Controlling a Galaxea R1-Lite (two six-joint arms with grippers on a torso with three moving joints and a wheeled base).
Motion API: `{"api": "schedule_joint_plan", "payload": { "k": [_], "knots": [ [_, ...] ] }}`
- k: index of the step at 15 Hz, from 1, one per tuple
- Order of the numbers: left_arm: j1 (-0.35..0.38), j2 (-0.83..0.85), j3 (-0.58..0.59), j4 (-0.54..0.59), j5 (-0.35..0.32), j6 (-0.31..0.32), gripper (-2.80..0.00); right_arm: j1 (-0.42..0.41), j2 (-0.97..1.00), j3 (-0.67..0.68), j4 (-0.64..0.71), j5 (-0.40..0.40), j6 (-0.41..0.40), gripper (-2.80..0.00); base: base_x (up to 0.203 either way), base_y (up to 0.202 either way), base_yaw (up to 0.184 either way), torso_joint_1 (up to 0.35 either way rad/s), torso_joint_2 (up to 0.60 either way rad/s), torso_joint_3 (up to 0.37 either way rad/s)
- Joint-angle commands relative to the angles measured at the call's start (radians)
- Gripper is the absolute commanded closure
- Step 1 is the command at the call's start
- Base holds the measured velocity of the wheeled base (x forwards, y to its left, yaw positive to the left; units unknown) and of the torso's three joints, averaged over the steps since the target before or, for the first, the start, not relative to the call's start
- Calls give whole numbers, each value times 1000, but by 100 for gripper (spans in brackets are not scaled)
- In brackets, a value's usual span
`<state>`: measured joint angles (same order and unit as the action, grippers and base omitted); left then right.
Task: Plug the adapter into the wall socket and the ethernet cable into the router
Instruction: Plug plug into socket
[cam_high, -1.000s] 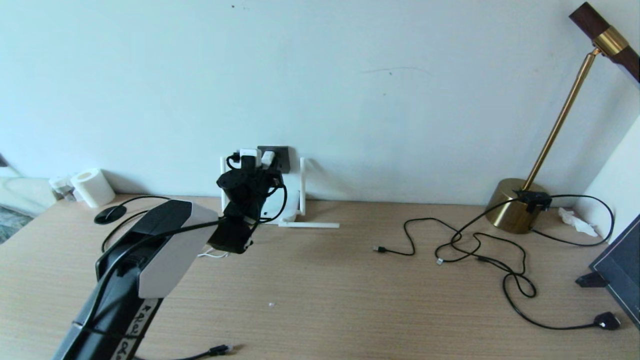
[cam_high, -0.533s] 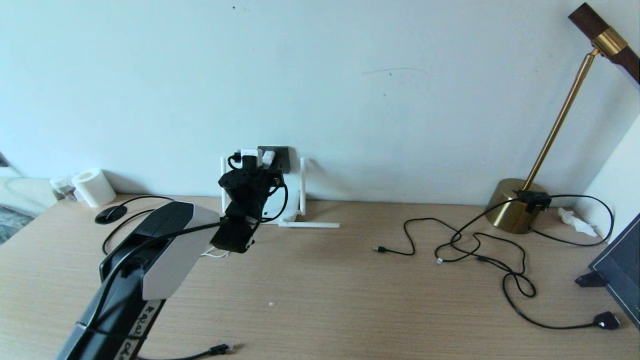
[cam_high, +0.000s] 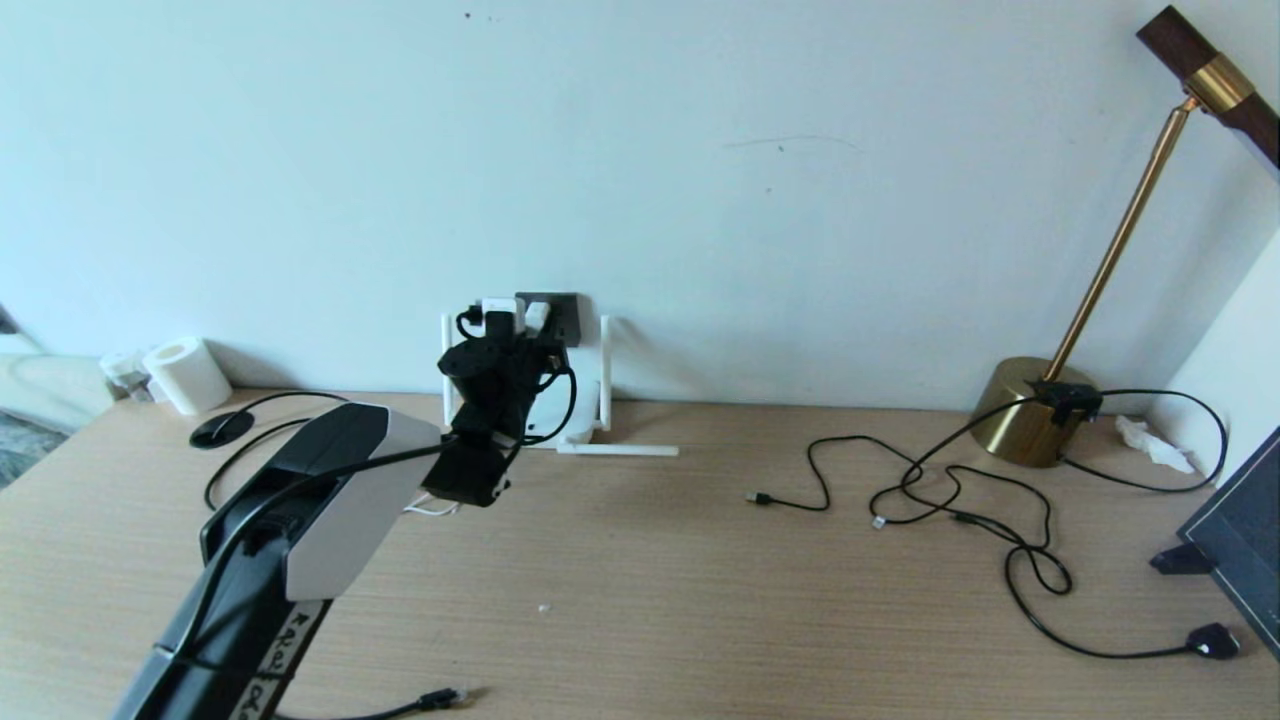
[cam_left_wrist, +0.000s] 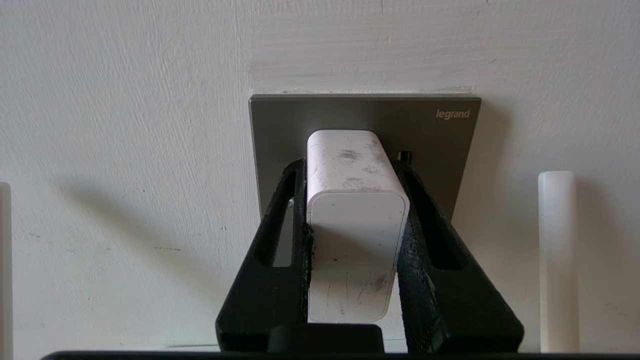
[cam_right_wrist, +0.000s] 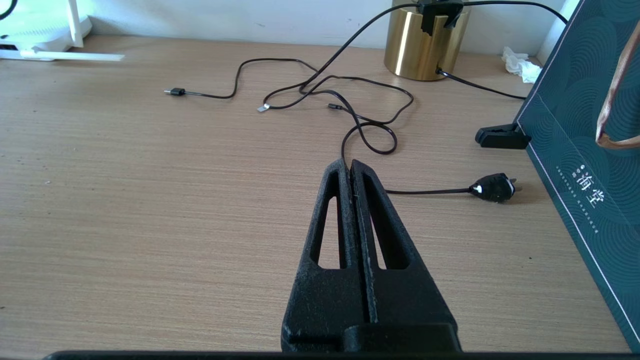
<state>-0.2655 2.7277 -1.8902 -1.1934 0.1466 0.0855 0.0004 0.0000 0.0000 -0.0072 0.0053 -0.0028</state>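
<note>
I have the left claw (cam_left_wrist: 356, 200) pinching the adapter (cam_left_wrist: 356, 225) against the wall socket (cam_left_wrist: 365, 135); seating looks complete, no pin visible. Next: open the left claw and release. Right claw (cam_right_wrist: 352, 172) pressed together, parked above the surface (cam_right_wrist: 150, 200). Ethernet cable (cam_high: 440, 698) lies unplugged.

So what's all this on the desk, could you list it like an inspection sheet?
Surface: wooden desk against a pale wall.
Job's things: white adapter at the dark grey wall socket; router below it; ethernet cable end at the desk's near edge.
Clutter: tissue roll, crumpled tissue, dark green bag.
Grippers: left gripper clamped on the adapter; right gripper shut, holding nothing, above the desk.
Cables: thin black cables tangled on the right, black plug.
Surroundings: brass lamp.
</note>
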Motion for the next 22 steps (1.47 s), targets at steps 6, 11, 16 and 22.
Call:
{"api": "schedule_joint_plan", "payload": {
  "k": [6,11,16,22],
  "knots": [
    [-11,6,0,-3,-9,0,0,1,0,0,0,-1,0,0,0,0,0,0,0,0],
    [-12,7,-7,-9,-7,-1,-280,1,0,0,0,1,0,0,0,0,0,0,0,0],
    [-12,1,-6,-12,-2,-1,-280,1,0,0,0,1,-1,0,0,0,0,0,0,0],
    [5,-84,167,-73,6,-1,-280,1,0,0,0,1,0,0,0,0,0,0,0,0]
  ]
}}
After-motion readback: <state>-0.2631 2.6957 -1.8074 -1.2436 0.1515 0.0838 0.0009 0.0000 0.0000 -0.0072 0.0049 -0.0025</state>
